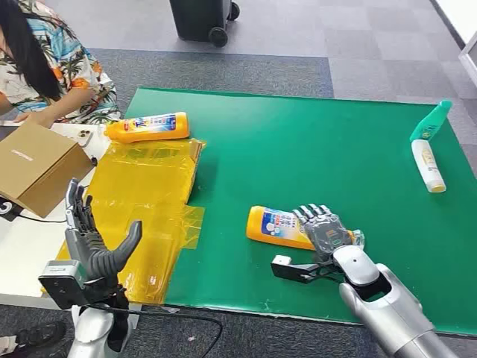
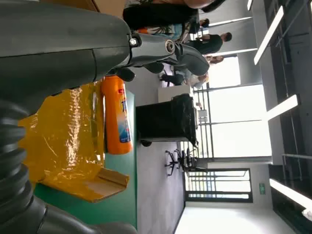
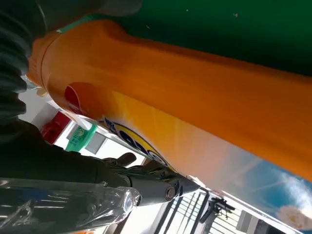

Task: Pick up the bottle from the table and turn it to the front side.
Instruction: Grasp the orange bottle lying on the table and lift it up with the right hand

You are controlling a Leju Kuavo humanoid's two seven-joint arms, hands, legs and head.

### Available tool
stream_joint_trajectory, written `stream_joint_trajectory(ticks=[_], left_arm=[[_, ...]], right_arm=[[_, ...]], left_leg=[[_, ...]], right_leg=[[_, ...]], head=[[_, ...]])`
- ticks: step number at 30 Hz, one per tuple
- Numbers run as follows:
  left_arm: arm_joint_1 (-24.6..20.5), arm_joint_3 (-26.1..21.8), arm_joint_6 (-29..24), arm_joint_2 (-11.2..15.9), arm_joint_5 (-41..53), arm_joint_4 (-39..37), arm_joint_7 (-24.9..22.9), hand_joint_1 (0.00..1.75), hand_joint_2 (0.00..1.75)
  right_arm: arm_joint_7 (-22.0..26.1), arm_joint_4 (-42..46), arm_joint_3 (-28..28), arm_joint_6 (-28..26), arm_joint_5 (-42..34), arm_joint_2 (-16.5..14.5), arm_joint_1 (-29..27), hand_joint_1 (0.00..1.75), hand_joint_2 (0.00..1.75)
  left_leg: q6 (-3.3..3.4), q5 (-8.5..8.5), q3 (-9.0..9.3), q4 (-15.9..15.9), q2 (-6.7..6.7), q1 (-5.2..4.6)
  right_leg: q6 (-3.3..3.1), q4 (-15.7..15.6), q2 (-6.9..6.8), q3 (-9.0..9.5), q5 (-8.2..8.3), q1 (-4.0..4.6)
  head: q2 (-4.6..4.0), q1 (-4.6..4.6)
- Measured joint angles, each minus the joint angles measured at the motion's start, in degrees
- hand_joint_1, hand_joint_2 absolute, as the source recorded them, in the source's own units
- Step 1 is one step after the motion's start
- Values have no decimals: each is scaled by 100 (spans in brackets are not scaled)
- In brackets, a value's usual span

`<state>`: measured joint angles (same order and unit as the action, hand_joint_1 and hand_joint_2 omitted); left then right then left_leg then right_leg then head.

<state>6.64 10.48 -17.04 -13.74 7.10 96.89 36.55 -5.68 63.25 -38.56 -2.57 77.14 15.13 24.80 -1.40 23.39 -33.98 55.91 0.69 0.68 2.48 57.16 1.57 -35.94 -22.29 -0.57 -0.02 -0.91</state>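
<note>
The right hand (image 1: 325,233) is lying over the cap end of the orange bottle (image 1: 278,226), which is resting on its side on the green table (image 1: 337,156), near the front edge and right of centre. Its fingers are draping across the bottle, and from the right wrist view the orange body is pressing close against the palm, so I am judging this a grip forming, though I cannot tell how firmly it is closing. The risk I am seeing is the smooth, rounded plastic: held so near one end, the bottle could pivot or slip out as it is being lifted, or roll away toward the near edge. Turning it label-forward in one hand could also loosen the hold. The left hand (image 1: 92,239) is hovering open, fingers spread, over the yellow plastic sheet (image 1: 146,194) at the near left, holding nothing. A second orange bottle (image 1: 149,127) is lying at the far left.
</note>
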Motion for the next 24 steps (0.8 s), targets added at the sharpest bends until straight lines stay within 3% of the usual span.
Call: stream_joint_trajectory(ticks=[18,24], left_arm=[[-38,-110,2,-36,-133,0,55,0,175],[-54,-140,2,-38,-164,0,76,0,175]], right_arm=[[400,-489,-314,-273,-374,13,254,175,175],[388,-534,-452,-973,-191,-21,266,175,175]], left_leg=[[0,-1,4,0,-1,0],[0,-1,0,0,-1,0]], right_leg=[[0,0,0,5,0,0],[0,0,0,3,0,0]], head=[[1,1],[1,1]])
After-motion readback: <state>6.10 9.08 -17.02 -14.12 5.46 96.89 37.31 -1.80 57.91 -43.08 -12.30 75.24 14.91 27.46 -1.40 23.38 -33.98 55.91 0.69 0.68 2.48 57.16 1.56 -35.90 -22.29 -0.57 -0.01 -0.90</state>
